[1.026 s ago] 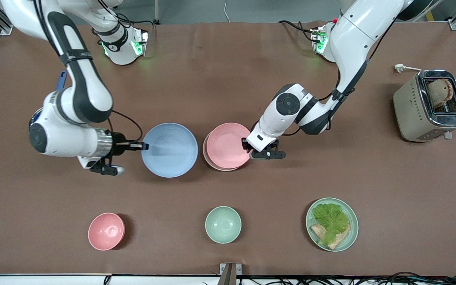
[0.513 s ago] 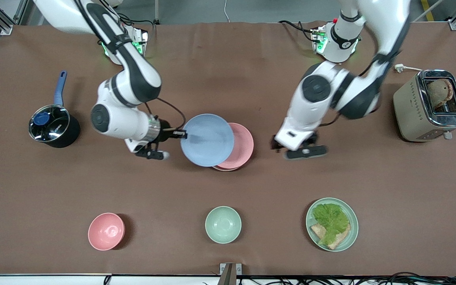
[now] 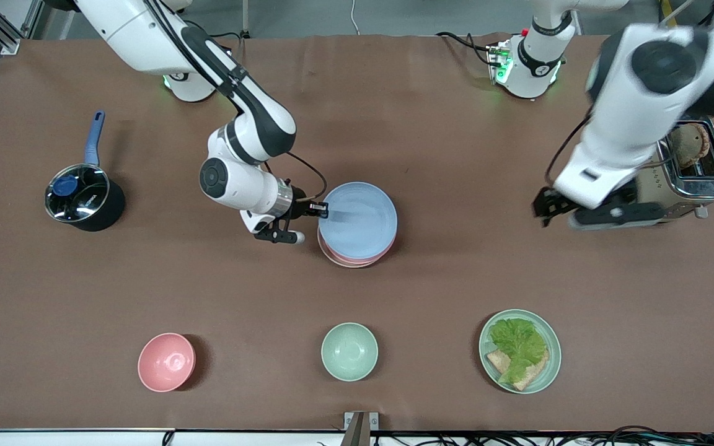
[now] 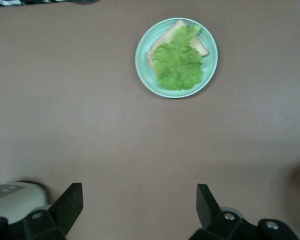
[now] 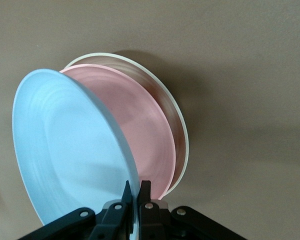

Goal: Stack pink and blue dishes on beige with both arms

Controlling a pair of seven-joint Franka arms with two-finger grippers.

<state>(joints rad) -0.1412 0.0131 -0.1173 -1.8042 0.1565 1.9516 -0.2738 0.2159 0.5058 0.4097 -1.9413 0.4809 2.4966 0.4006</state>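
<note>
The blue plate (image 3: pixel 358 220) is held tilted above the pink plate (image 3: pixel 357 259), which lies on the beige plate (image 3: pixel 337 261); the stack sits at the middle of the tabletop (image 3: pixel 431 124), about midway between its edges; in the right wrist view the blue plate (image 5: pixel 70 150) is seen raised on one side, its rim pinched between the closed fingers of the right tool (image 5: pixel 135 195), with the pink plate (image 5: pixel 140 135) and the cream rim of the beige plate (image 5: pixel 182 145) nested under it; the right tool (image 3: pixel 321 211) is placed at the stack's edge toward the right arm's end of the tabletop; the left tool (image 3: pixel 586 214) is held in the air with nothing in it, beside the toaster (image 3: pixel 698 167) at the left arm's end, its fingers (image 4: pixel 70 202) spread wide apart; a mint-green plate (image 3: pixel 520 350) with lettuce and bread is seen near the tabletop's edge closest to the front camera, as are a mint-green bowl (image 3: pixel 349 351) and a pink bowl (image 3: pixel 167 362); a black pot (image 3: pixel 81 198) with a blue handle stands toward the right arm's end.
</note>
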